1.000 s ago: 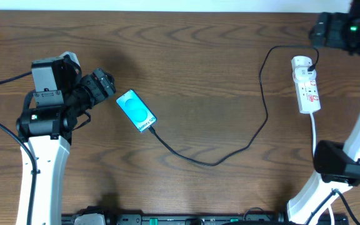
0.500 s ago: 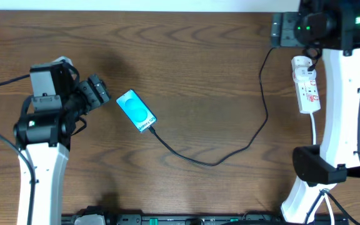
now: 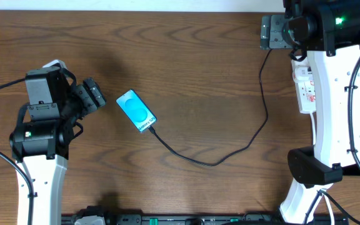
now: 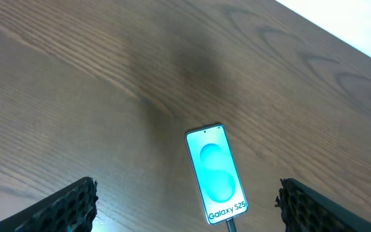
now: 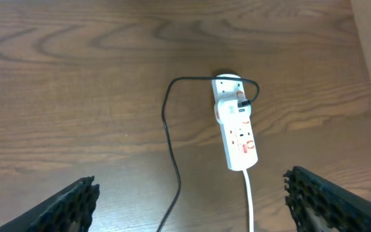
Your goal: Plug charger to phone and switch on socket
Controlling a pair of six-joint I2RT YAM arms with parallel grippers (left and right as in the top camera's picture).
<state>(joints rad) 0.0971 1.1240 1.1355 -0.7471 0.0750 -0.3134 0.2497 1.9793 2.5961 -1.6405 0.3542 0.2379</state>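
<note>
Your phone [image 3: 136,111] lies flat on the table [image 3: 199,62], screen up, just beside the left claw [image 3: 92,97]. From above that claw is a dark lump. The left wrist view opens it up: left claw [image 4: 187,187] spread wide, holding nothing, phone [image 4: 216,174] between and beyond its fingers, "Galaxy S25" readable at the near end. The charger [image 3: 215,164] meets that end and snakes across to the socket [image 3: 302,87]. Overhead, your right arm [image 3: 330,94] covers half the socket. The right wrist view shows the whole socket [image 5: 237,132], with red marks, the charger [image 5: 165,122] looping into its far end and the white cord [image 5: 248,200] leaving the near end. Right claw [image 5: 190,180] gapes wide and empty, well above it.
</note>
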